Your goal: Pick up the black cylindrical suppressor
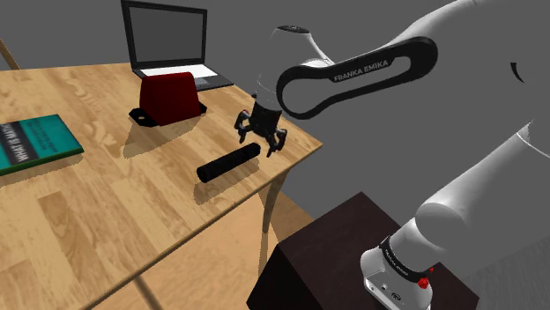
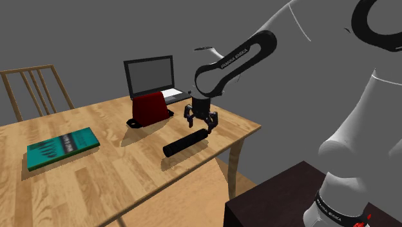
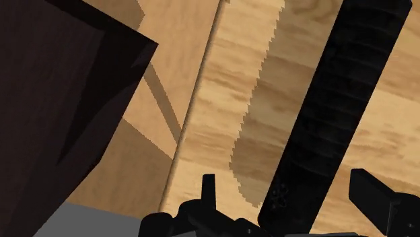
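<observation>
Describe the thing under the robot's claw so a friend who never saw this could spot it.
Find the wooden table, then its corner nearest the robot, under the open gripper. There lies a black cylinder on its side, near a dark red block; it alone is long, round and black.

Bare table round suppressor; red block nr, laptop further back.
</observation>
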`<action>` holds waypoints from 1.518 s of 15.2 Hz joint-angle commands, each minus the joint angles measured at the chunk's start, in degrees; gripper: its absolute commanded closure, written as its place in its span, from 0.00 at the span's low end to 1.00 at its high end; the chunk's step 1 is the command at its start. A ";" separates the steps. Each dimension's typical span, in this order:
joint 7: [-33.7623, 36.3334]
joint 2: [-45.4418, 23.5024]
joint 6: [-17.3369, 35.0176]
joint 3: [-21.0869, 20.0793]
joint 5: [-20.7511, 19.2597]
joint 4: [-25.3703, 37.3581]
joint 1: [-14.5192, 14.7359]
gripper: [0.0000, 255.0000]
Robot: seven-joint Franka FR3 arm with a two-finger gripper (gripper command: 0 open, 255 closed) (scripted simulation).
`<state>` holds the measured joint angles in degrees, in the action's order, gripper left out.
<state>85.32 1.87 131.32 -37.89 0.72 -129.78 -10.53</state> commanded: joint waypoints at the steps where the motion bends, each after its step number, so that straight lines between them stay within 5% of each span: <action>1: 8.15 -6.25 1.47 -0.65 -4.74 3.44 -0.06 0.00; 5: 19.73 -15.75 2.58 1.48 -11.60 9.76 2.90 0.00; 14: 22.33 -19.96 7.29 3.42 -15.48 8.46 4.48 0.00; 15: 22.36 -20.05 7.26 3.45 -15.54 8.56 4.52 1.00; 23: 22.40 -20.12 7.37 3.49 -15.62 8.52 4.53 1.00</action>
<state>107.74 -18.14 138.65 -34.43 -14.85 -121.22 -6.00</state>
